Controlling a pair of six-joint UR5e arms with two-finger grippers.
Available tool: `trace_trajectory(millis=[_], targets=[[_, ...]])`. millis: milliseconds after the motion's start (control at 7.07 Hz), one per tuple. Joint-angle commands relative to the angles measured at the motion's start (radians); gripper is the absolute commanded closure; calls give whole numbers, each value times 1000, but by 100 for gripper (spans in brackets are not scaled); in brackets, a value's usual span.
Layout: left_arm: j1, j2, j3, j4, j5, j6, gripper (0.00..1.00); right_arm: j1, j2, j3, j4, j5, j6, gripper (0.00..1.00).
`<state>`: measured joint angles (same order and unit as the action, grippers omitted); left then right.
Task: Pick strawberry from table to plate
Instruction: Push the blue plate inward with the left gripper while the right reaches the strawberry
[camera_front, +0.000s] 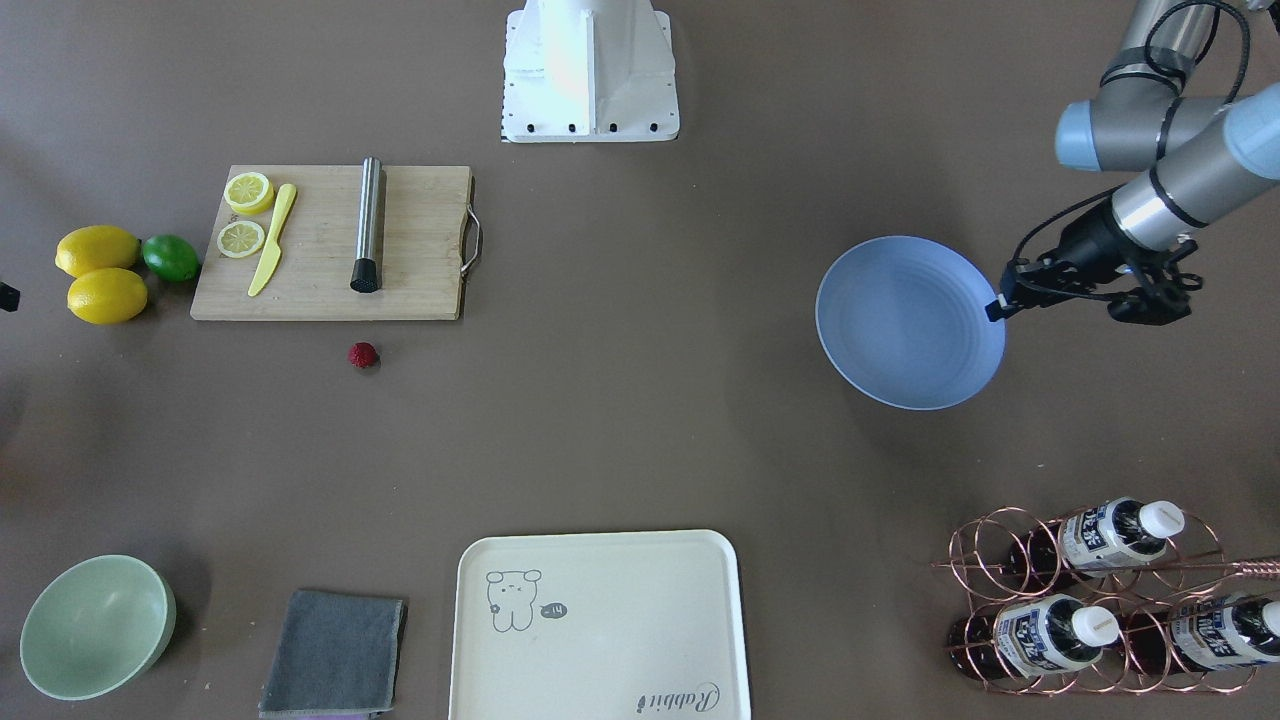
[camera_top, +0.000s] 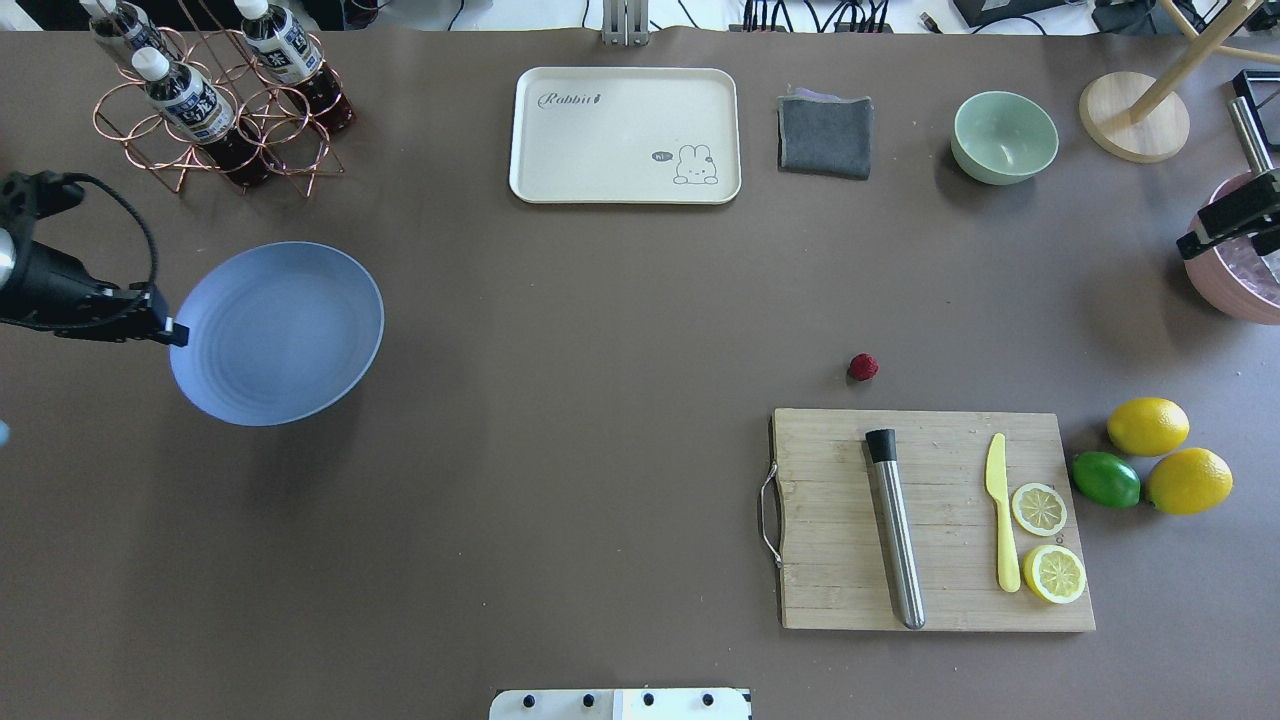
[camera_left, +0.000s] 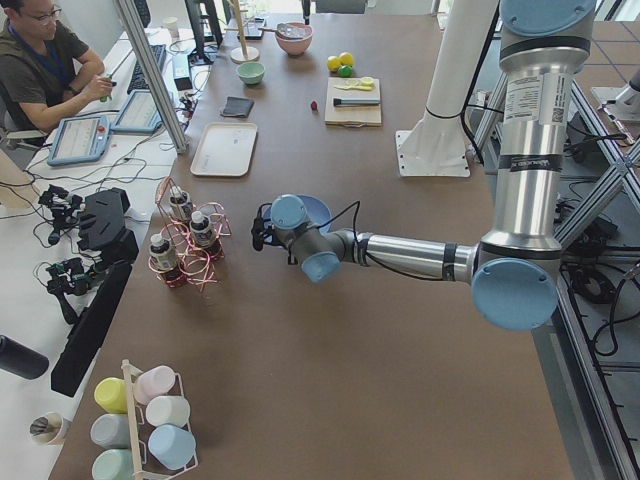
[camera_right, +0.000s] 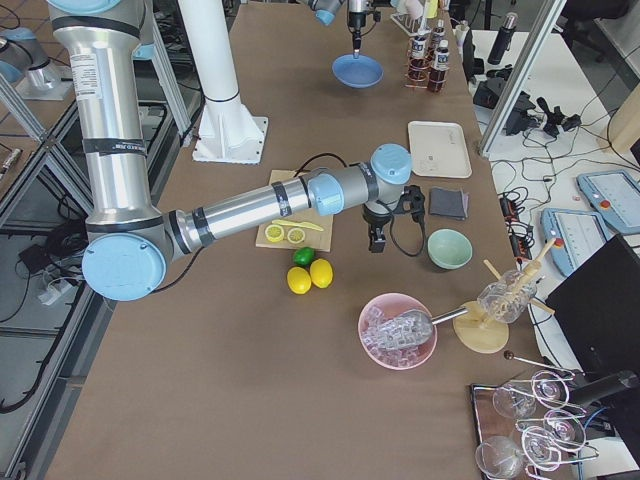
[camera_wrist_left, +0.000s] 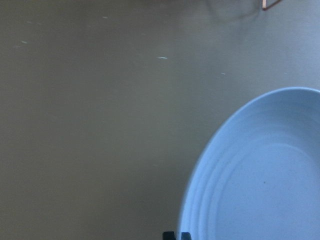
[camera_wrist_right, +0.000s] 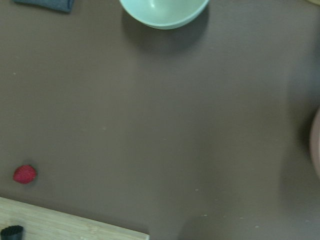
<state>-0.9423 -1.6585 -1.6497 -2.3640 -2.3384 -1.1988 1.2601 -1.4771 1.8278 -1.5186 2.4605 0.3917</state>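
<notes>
One tiny dark-red bumpy strawberry (camera_top: 864, 367), likely light and soft, wants a gentle pinch across its sides; left gripper (camera_top: 178, 333) nips the round light-blue plate (camera_top: 290, 330) by its rim; right gripper (camera_right: 377, 244), cannot tell.

Silver-grey tubular arm links (camera_left: 528, 170) are joined by pale blue round joint caps (camera_left: 514, 294), and one is wrapped in a white printed label (camera_left: 528, 100). Black cables (camera_front: 1163, 125) are looped along the wrist (camera_front: 1150, 208) at the frame's upper right.

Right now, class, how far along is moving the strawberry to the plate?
Nothing finished: the strawberry lies on the table beside the cutting board. In hand: the left gripper seems to pinch the rim of the plate. Left: grasping the berry, probably with the right gripper, and plating it.
</notes>
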Motion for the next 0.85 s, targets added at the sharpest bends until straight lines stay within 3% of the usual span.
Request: trace_trajectory(millis=[0, 283, 708], targets=[[210, -175, -92, 169, 199, -239, 100, -207, 46, 1, 243, -96, 400, 0], [397, -294, -102, 273, 369, -350, 100, -408, 109, -1, 251, -289, 577, 0], [549, -352, -85, 275, 525, -423, 100, -531, 165, -60, 253, -383, 616, 0]])
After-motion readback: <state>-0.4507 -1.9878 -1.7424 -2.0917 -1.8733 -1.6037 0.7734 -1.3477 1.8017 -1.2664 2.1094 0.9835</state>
